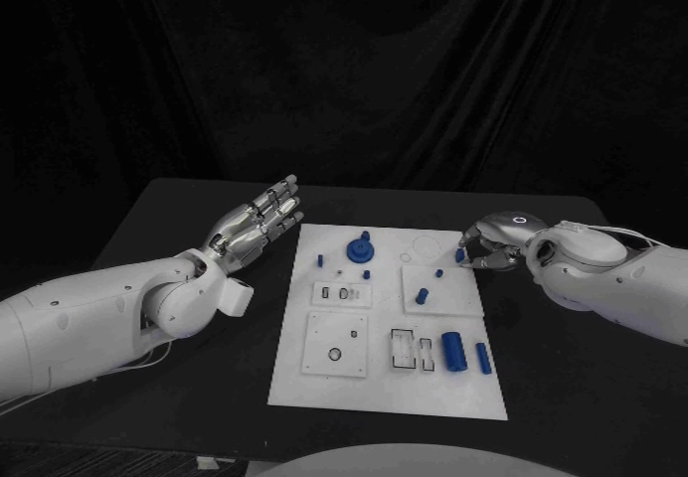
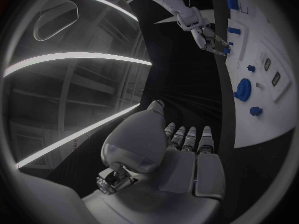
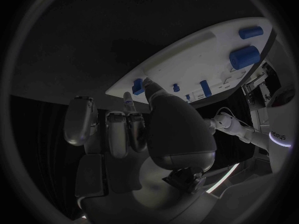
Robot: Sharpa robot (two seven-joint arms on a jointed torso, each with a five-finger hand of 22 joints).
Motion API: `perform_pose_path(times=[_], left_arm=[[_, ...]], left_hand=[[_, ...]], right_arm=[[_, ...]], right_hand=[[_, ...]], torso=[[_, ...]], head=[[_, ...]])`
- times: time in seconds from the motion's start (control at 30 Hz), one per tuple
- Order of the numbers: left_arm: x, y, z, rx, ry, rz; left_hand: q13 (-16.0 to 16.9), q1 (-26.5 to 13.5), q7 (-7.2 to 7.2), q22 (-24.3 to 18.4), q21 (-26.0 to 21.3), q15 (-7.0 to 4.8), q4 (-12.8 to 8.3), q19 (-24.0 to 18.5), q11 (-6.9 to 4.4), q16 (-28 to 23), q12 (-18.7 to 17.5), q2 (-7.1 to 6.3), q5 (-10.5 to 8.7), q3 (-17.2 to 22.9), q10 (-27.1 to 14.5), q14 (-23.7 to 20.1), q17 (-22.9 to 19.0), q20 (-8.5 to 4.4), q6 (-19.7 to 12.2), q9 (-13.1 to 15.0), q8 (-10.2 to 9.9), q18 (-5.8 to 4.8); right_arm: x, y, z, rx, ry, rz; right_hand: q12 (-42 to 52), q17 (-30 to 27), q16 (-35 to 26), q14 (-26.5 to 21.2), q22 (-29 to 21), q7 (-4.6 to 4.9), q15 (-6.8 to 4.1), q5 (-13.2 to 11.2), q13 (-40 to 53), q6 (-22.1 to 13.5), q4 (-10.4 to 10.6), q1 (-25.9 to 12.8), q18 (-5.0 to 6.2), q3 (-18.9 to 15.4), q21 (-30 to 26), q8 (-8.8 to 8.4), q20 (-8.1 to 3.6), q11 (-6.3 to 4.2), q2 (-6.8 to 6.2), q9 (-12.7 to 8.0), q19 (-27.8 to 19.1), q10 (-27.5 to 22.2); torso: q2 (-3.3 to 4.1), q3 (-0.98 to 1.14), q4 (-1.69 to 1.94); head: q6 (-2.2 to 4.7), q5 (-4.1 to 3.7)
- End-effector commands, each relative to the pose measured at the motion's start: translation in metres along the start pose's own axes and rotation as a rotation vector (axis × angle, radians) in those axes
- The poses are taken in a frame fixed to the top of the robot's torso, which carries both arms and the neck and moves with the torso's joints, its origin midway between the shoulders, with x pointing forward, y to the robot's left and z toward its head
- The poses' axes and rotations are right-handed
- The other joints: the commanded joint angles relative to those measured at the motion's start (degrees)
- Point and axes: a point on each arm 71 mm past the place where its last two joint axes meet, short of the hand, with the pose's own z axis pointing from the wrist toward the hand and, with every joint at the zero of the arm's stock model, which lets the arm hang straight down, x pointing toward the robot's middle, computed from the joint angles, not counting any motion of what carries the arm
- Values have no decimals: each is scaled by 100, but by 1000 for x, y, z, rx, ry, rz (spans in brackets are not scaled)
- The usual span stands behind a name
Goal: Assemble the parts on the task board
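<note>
The white task board [image 1: 376, 390] lies in the middle of the black table. My right hand [image 1: 496, 245] is at the board's far right edge, its thumb and a finger open around a small blue part [image 1: 460, 254]; the right wrist view shows that part [image 3: 137, 86] between the fingertips, low over the board [image 3: 187, 59]. My left hand [image 1: 259, 223] hovers left of the board's far corner with its fingers stretched out and nothing in it. A blue round part with a peg [image 1: 363, 246] stands near the far edge. Two blue cylinders [image 1: 453, 350] [image 1: 483, 358] lie near the right edge.
Small blue pegs [image 1: 320, 262] [image 1: 367, 273] [image 1: 424, 294] stand on the board. Slotted white inserts [image 1: 340, 293] [image 1: 412, 350] and a plate with a hole [image 1: 336, 354] sit in its near half. Black table [image 1: 574, 397] surrounds the board; a dark curtain hangs behind.
</note>
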Motion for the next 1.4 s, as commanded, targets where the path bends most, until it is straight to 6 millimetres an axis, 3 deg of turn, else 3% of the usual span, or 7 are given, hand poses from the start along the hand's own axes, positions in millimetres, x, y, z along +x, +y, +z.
perform_pose_path(times=[0.03,1.0,1.23,1.4], left_arm=[[2,0,1,8,15,-10],[3,2,1,-6,27,-19],[4,2,1,-11,30,-21],[4,3,1,-16,31,-22]], left_hand=[[-7,39,39,-10,-33,41,0,4,37,-21,-20,1,29,17,13,-3,-5,53,7,8,23,21],[-7,46,45,-10,-33,59,-17,4,47,-21,-20,3,34,38,13,-3,-5,63,6,8,23,13],[-7,48,48,-10,-33,64,-22,4,52,-21,-20,3,34,44,13,-3,-5,66,11,9,24,10],[-7,48,84,-10,-33,74,-36,4,55,-21,-20,1,36,61,13,-3,-5,72,19,10,26,4]], right_arm=[[3,0,1,4,13,-4],[4,6,8,-13,5,-5],[4,7,8,-15,5,-6],[4,7,8,-12,-4,-5]], right_hand=[[15,1510,15,591,992,-8,2,-31,1496,45,5,-44,78,-41,-28,15,-16,26,-23,11,12,616],[15,1510,15,591,990,-12,10,-45,1496,159,-12,-4,79,-39,-40,67,-7,29,6,55,9,616],[15,1510,15,591,990,-86,-34,381,1496,789,-131,170,83,41,-54,349,-39,-31,96,320,10,616],[15,1510,15,591,990,-122,-58,519,1496,1066,-238,282,83,104,-58,487,-63,-62,156,507,9,616]], torso=[[4,4,2],[0,-3,-4],[2,-1,-2],[0,-1,-5]], head=[[-8,1],[-46,-14],[-59,-13],[-67,-10]])
